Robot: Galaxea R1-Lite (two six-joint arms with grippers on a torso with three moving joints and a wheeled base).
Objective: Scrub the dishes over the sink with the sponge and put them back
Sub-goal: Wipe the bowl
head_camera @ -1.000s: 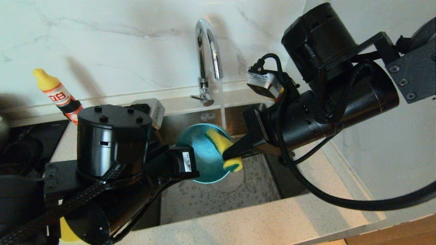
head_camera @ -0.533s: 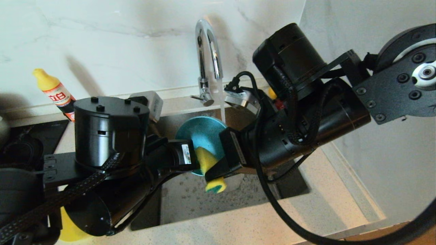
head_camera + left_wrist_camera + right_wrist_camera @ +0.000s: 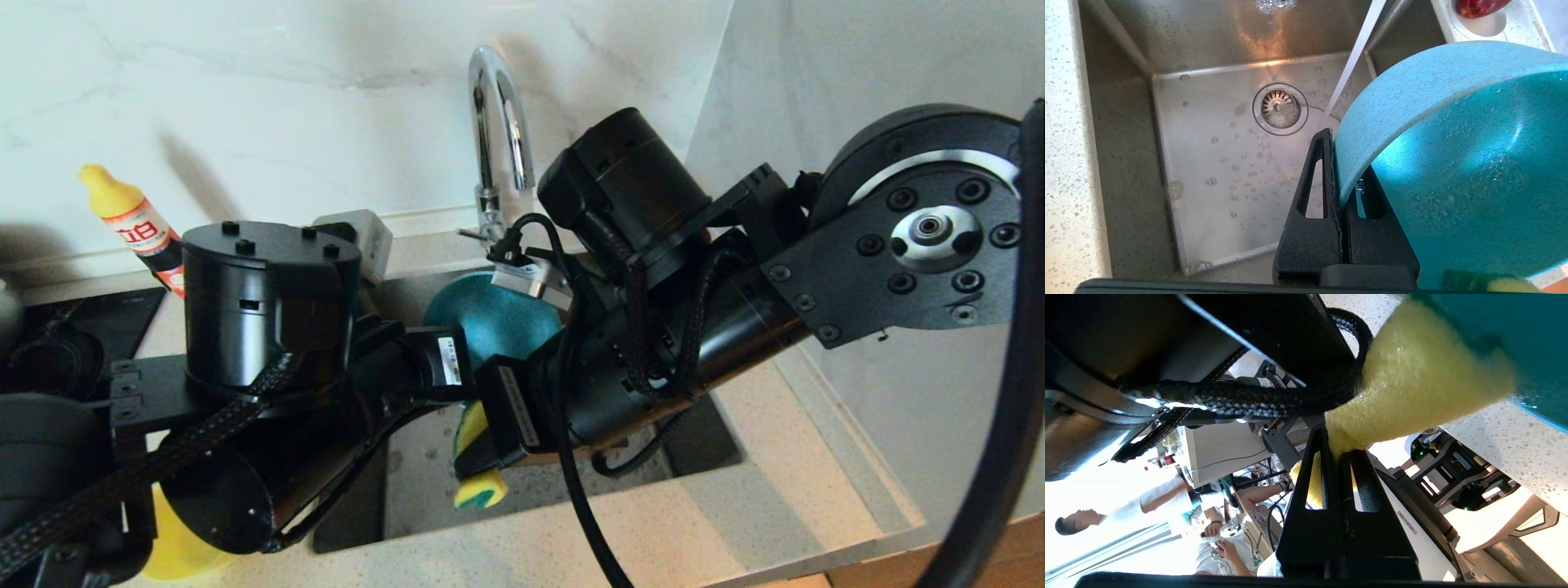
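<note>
A light blue bowl (image 3: pixel 490 314) is held tilted on its side above the sink (image 3: pixel 424 482). My left gripper (image 3: pixel 1337 163) is shut on the bowl's rim (image 3: pixel 1453 163). The yellow sponge (image 3: pixel 478 490) with its green layer is pinched in my right gripper (image 3: pixel 1337 445), which is shut on it. It sits at the bowl's lower edge, in front of my left gripper. In the right wrist view the sponge (image 3: pixel 1412 384) touches the bowl (image 3: pixel 1494 335). Water runs from the chrome tap (image 3: pixel 498 122) in a thin stream (image 3: pixel 1355 61) behind the bowl. My right arm hides the bowl's lower right part in the head view.
A yellow-capped detergent bottle (image 3: pixel 135 224) stands at the back left, beside a dark hob (image 3: pixel 49 343). Something yellow (image 3: pixel 175 547) lies under my left arm. A red fruit on a white saucer (image 3: pixel 1478 8) sits on the counter by the sink. A speckled counter edge (image 3: pixel 653 531) runs along the front.
My right gripper has dragged the sponge down across the bowl, from its upper rim to its lower edge, and the right arm has swung left. The left gripper and bowl stayed put.
</note>
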